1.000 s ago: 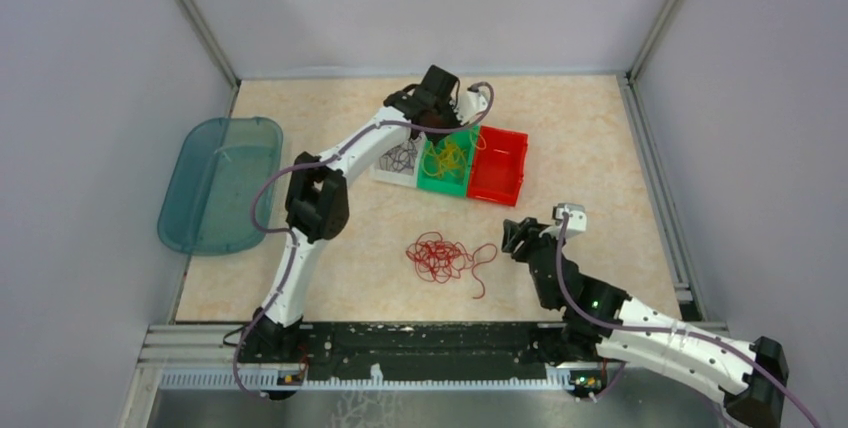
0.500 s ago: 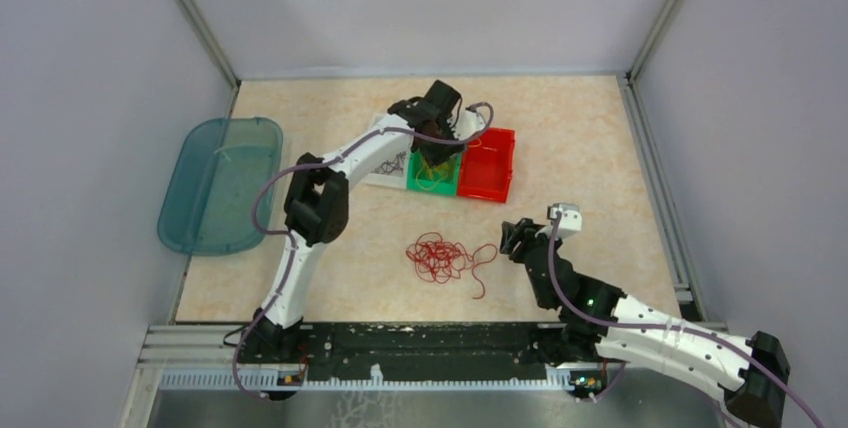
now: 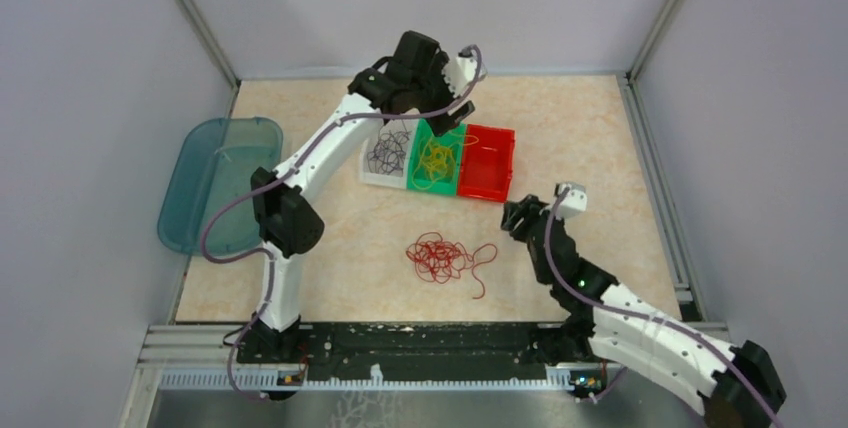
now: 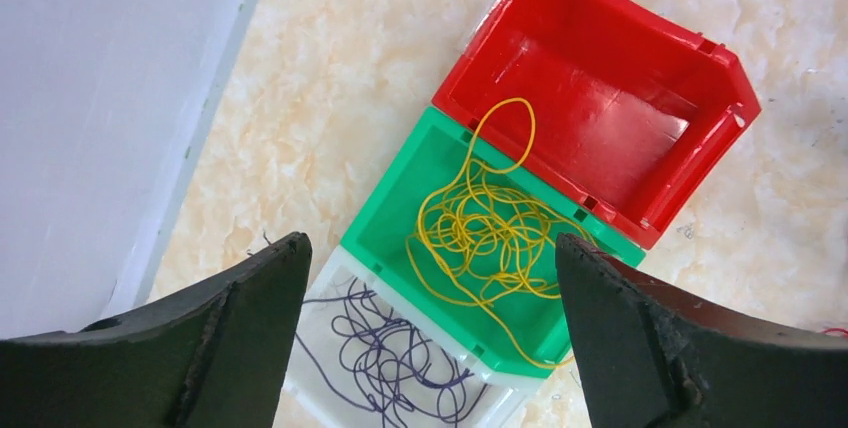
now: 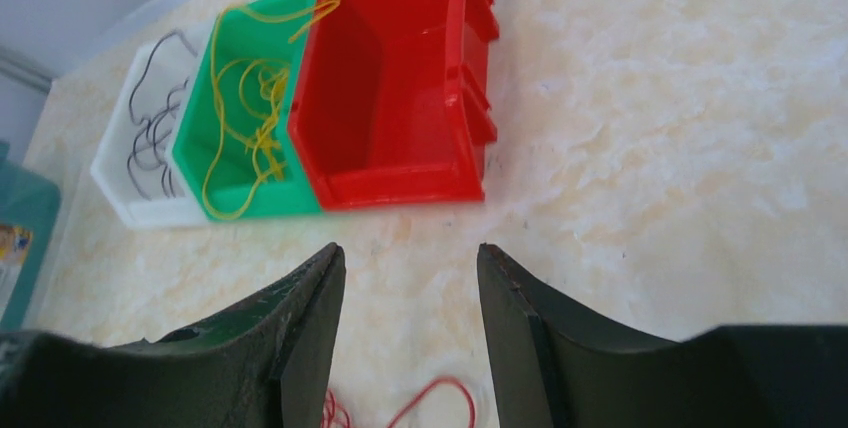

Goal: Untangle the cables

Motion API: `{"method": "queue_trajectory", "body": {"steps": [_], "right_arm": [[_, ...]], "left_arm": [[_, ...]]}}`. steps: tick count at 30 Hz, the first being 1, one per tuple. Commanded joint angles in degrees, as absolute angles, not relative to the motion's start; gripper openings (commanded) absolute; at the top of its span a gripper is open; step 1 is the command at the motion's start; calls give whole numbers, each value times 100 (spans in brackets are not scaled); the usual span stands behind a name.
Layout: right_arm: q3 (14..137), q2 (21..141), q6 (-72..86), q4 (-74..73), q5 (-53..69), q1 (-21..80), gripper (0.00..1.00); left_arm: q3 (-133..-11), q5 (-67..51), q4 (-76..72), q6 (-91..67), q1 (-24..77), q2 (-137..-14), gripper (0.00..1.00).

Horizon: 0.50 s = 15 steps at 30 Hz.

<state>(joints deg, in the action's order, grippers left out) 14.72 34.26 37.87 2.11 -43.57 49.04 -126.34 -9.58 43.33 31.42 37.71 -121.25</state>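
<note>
Surface (image 3: 600, 128) carries a row of three bins on the far side, centre. The red bin (image 4: 600, 98) shows just an overhanging loop of yellow cable, the green bin (image 4: 380, 223) holds the yellow cable (image 4: 480, 238), and the white bin (image 5: 110, 173) holds the dark purple cable (image 4: 390, 358). The left tool (image 4: 430, 243) hangs above these bins, fingers spread wide, nothing between them. The red cable tangle (image 3: 437, 256) lies loose on the surface near of the bins and well apart from them. The right tool (image 5: 410, 253), fingers parted and carrying nothing, sits just right and slightly far of the tangle, so the right arm is judged nearer. The clump is roughly round, with its long axis left-right. Its loose tail (image 3: 488, 251) points right, toward the right tool, then curls near.
</note>
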Motion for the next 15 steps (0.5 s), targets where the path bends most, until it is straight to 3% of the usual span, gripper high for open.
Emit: {"method": "queue_trajectory", "body": {"steps": [1,7,15], "right_arm": [[2341,4714,4294,1488,-1895,3359,53],[4188,7156,4343,1705,-113,2612,53],[5315,8913,4352,1790,-201,2536,52]], "left_arm": [[-12787,-1528,4687,2956,3474,-11647,99],[-12398,-1985,5114,2690,2838,-11010,100],[-11389,-2670,5304,2634,2024,-10303,100]]}}
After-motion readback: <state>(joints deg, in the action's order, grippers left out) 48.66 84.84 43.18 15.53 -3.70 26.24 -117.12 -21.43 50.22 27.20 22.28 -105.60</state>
